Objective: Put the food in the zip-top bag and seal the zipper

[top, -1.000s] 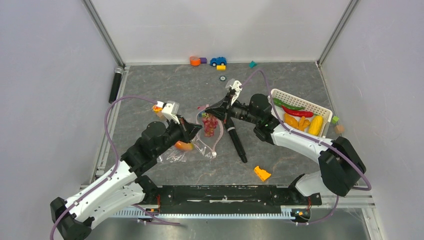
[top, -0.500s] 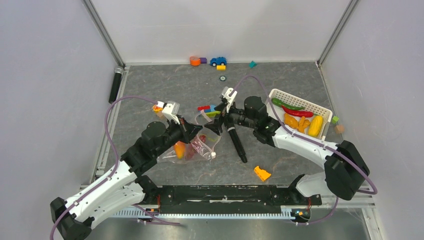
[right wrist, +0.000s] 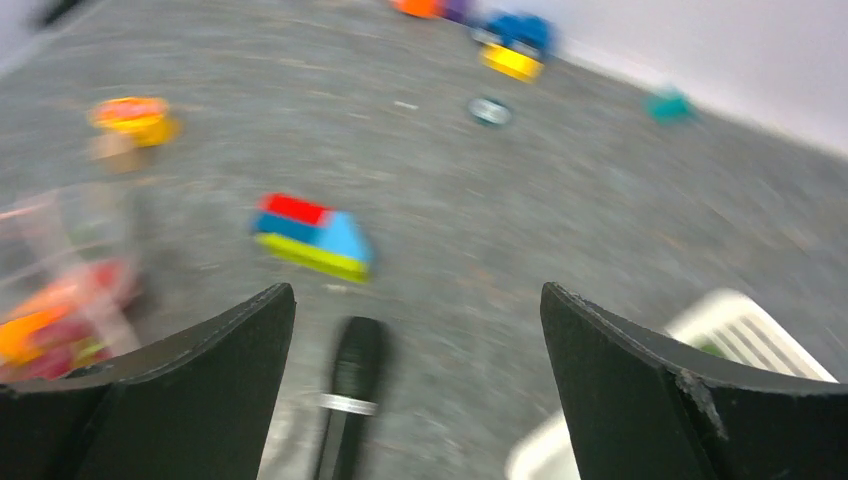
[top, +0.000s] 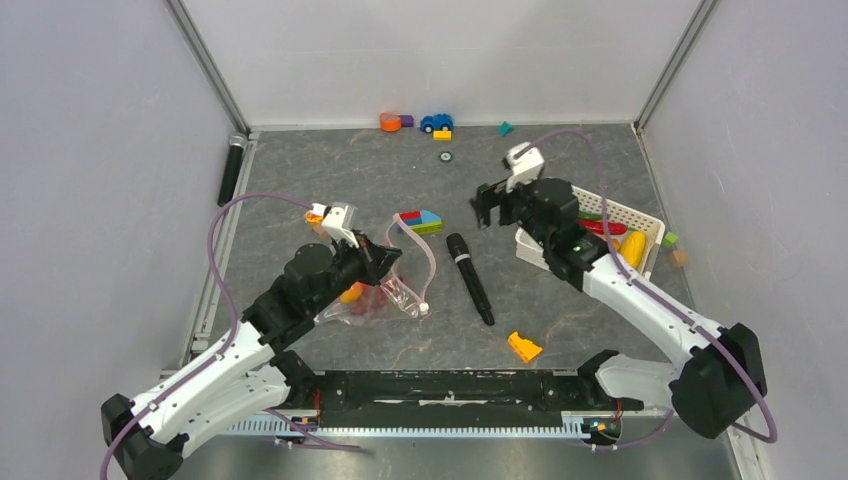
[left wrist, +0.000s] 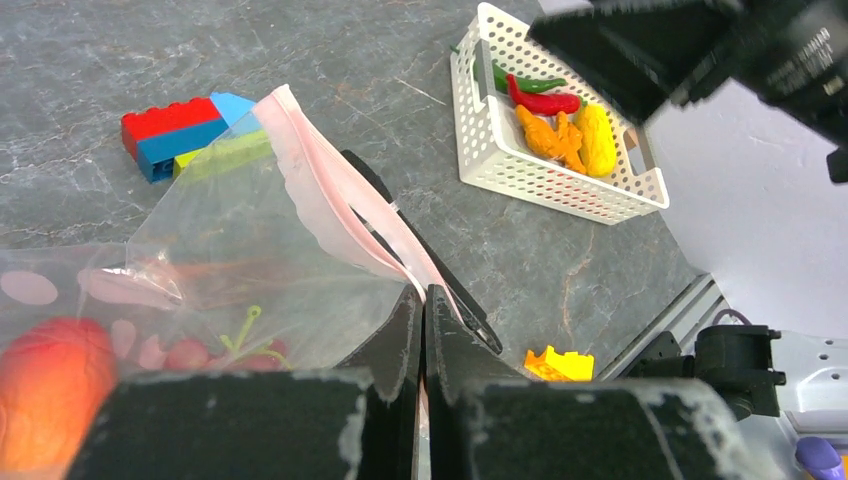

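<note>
The table point(top: 330, 180) is grey, veined like marble. The bag point(left wrist: 250, 250) is clear with pale pink dots, its zipper point(left wrist: 320, 180) pink, and red-orange food point(left wrist: 45, 385) shows through. The basket point(left wrist: 560, 190) is white lattice, holding green, red, orange and yellow pieces. The mic point(top: 470, 278) is black.

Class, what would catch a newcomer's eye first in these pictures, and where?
The clear floppy plastic bag with pink zipper strip stands out left of centre, pinched in the left pincer, orange and red toy food inside. At right sits a white lattice basket of toy vegetables.
</note>
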You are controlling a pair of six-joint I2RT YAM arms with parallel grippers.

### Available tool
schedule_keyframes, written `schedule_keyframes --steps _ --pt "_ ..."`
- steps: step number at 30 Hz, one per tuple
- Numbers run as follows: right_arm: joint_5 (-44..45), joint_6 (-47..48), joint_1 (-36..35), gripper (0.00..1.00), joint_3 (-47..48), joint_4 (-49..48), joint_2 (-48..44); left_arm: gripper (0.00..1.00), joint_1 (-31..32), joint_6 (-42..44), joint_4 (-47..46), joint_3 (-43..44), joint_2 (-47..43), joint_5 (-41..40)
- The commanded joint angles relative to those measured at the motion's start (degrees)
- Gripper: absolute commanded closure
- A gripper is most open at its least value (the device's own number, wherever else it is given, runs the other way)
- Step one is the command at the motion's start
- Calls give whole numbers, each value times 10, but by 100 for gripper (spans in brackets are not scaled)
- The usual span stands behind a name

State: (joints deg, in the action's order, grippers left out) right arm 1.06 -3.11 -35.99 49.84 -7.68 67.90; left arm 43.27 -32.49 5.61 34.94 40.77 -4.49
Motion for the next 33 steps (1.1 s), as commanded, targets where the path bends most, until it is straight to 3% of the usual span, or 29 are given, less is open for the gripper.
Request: schedule_keyframes --steps 1,6,14,21,33 --pt "133 -78 122 2 4 104 -16 98 2 17 -17 -4 4 -24" --pt "265 -110 230 2 -28 145 -9 98 2 22 -19 -7 10 -25" --pt "286 -159 410 2 -26 200 90 98 2 27 -23 -9 23 -27" --pt "388 -176 432 2 -41 172 168 98 1 29 -22 -10 22 -31" --pt "312 -146 457 2 -60 80 277 98 2 32 -20 -11 23 -34"
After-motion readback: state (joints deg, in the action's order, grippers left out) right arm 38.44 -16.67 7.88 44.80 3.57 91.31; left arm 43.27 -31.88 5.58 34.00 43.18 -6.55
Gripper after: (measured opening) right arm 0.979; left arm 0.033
